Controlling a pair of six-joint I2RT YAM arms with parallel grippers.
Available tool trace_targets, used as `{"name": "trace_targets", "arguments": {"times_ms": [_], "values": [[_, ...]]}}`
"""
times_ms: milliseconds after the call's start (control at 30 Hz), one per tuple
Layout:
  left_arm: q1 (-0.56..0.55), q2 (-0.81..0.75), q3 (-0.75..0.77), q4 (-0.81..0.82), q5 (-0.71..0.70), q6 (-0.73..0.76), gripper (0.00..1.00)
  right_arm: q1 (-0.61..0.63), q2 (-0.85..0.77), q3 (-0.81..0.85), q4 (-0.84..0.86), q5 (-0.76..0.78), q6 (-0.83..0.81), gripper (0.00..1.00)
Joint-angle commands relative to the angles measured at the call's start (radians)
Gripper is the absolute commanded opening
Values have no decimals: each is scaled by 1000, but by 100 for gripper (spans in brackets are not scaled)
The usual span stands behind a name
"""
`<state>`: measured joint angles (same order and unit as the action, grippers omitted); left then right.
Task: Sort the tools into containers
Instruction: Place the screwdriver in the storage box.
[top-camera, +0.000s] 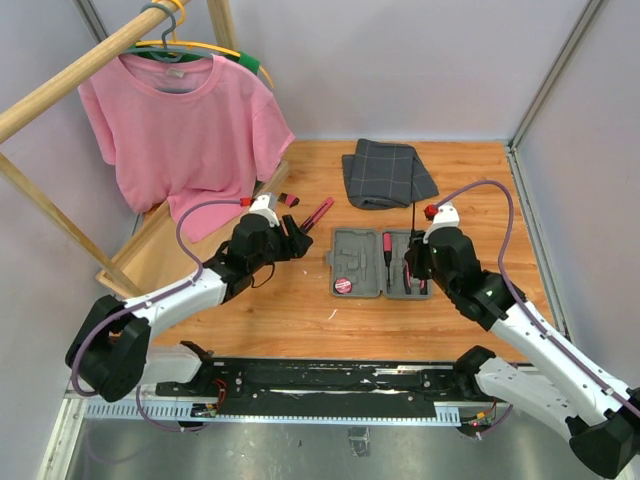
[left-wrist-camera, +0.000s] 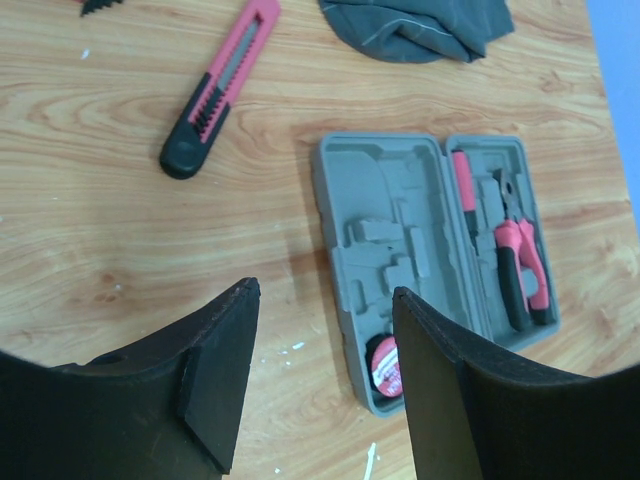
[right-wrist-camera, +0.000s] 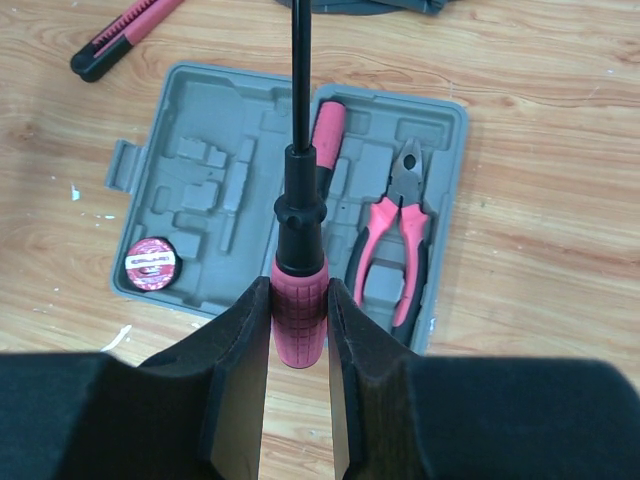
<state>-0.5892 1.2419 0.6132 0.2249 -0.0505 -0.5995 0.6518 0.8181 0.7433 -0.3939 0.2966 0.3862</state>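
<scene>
Wood-grain table (top-camera: 300, 310) is enclosed by pale walls. At the far left, a pink shirt (top-camera: 180, 130) is hung on a hanger from a wooden rack (top-camera: 60, 80).

Next comes the left gripper (top-camera: 297, 240), held low over the table with its fingers partly open and nothing between them. In its wrist view (left-wrist-camera: 325, 290) bare wood and the case's near-left corner are seen through the gap. Just beyond it a small red-and-black item (top-camera: 288, 199) is seen, too small to identify.

A red-and-black knife (top-camera: 318, 213) is laid flat on the table beside the left gripper, at a slant, apart from the case (left-wrist-camera: 220, 85).

The grey case (top-camera: 380, 262) is laid open at the table's middle, with 2 moulded halves (left-wrist-camera: 400, 230). In the left half, a red tape roll (right-wrist-camera: 150, 265) is seated in the near-left corner (top-camera: 343, 285). In the right half, a cased screwdriver (left-wrist-camera: 463, 180) is set next to the hinge, and red-handled pliers (right-wrist-camera: 400, 240) are nested to its right (left-wrist-camera: 520, 260).

Behind the case, a folded grey cloth (top-camera: 385, 172) is spread on the table.

At the right, the right gripper (top-camera: 415, 265) is poised above the case's right half. Its fingers are closed (right-wrist-camera: 298, 290) on the red handle of a screwdriver (right-wrist-camera: 300, 250), whose black shaft is pointed away over the case.
</scene>
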Motion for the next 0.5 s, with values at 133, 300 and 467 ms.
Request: {"name": "trace_targets", "arguments": {"times_ms": [133,300,467], "values": [[48,101,61,89,-29,36,60,-93,40,54,-80,-36,-72,1],[49,172,102,95,-59,83,58,-133,117,93,-142,-83,-74,2],[51,229,98,127,-1,111,56,-194,199,104,-153,-214,-44,3]]}}
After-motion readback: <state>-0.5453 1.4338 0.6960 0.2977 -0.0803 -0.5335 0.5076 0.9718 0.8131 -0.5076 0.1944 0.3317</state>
